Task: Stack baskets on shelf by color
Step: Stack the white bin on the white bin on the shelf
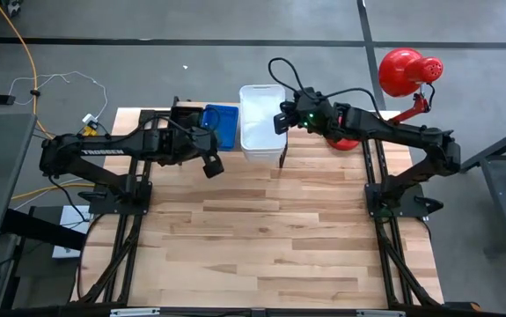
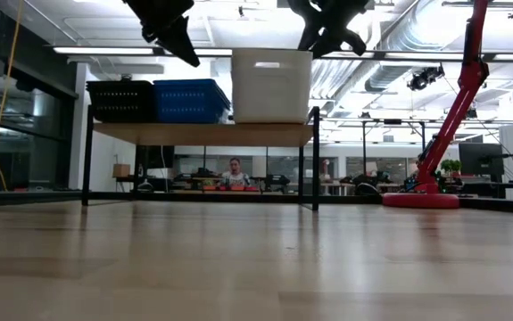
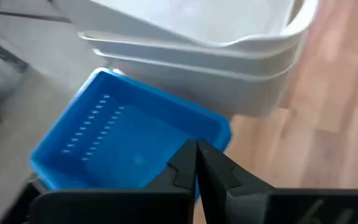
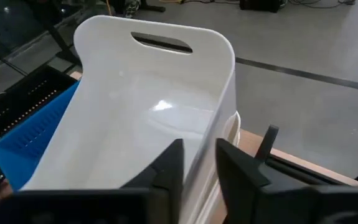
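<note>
On the shelf (image 2: 202, 134) at the table's far side stand a black basket (image 2: 120, 100), a blue basket (image 1: 223, 126) and nested white baskets (image 1: 261, 132), side by side from left to right. My right gripper (image 4: 198, 171) is at the top white basket's right wall, one finger on each side of it. My left gripper (image 1: 213, 165) hangs shut and empty above the table, just in front of the blue basket (image 3: 129, 137). My right gripper has the top white basket's right long wall (image 4: 213, 140) between its fingers, one finger (image 4: 169, 168) inside the basket and one outside. The fingers come slanting down from the table's right and reach only the rim. The basket sits upright in the white stack.
A red lamp (image 1: 407, 70) stands at the far right corner, its base (image 2: 421, 198) on the table beside the shelf. The tabletop (image 1: 261, 238) lies bare in front of the shelf. A person (image 2: 234, 169) sits in the room beyond the table.
</note>
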You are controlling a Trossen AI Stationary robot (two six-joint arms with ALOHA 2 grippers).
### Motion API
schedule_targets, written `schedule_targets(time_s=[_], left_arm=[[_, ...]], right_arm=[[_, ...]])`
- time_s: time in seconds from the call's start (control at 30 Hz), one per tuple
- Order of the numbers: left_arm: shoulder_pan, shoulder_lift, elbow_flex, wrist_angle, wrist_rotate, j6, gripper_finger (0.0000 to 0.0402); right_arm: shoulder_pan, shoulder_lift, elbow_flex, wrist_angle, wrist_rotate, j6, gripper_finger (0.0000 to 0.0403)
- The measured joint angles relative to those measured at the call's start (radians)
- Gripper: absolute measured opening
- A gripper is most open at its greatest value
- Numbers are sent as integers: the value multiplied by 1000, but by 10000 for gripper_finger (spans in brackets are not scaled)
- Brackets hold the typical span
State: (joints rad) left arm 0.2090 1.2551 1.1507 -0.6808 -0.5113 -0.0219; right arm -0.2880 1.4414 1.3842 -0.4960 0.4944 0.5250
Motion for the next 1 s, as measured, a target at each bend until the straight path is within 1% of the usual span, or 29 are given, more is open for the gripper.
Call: schedule_targets(time_s=[0.13,0.2,0.27,0.4,0.57,0.63,0.77,0.9,1.0], left_arm=[[0,-19,0,-4,-97,20,0],[1,-38,0,-5,-122,32,0],[1,-64,0,-4,-135,30,0],[1,-113,0,-6,-123,25,0],[1,-145,0,-12,-118,15,0],[1,-146,0,-12,-118,16,0],[1,-144,0,-12,-117,32,0],[1,-142,0,-12,-109,33,0],[1,-142,0,-12,-105,33,0]], right_arm=[[0,0,0,5,11,0,21],[0,0,0,23,10,0,6],[0,-1,7,44,10,-1,8],[0,-2,45,52,6,-7,3],[0,-2,128,29,-4,-25,1],[0,-2,178,-12,-7,-28,1],[-3,-2,285,-149,-30,1,0],[-17,-2,355,-283,-112,67,0],[-27,-2,371,-330,-168,119,0]])
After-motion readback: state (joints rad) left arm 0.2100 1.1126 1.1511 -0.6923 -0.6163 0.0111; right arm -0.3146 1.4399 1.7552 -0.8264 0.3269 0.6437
